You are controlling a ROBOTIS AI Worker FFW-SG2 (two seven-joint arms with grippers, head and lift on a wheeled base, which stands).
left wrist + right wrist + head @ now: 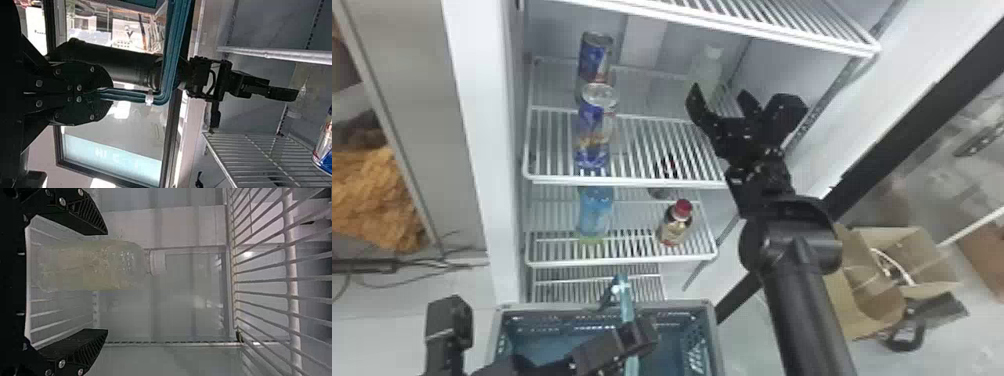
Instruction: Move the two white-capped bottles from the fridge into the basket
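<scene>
Text: none legible | cans (591,135): blurred print | teal panel (131,165): unclear lettering

Left of the grey panel (412,75), you have orange cloth (374,192); below it, cables (362,266) and pale floor (382,325); well to its right, an open cardboard box (927,250).

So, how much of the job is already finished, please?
The basket is ready at the fridge, its handle held by the left gripper. No bottle is in hand: the right gripper is open before one white-capped bottle. That one must be gripped and moved into the basket; where the second one is, I cannot tell.
</scene>
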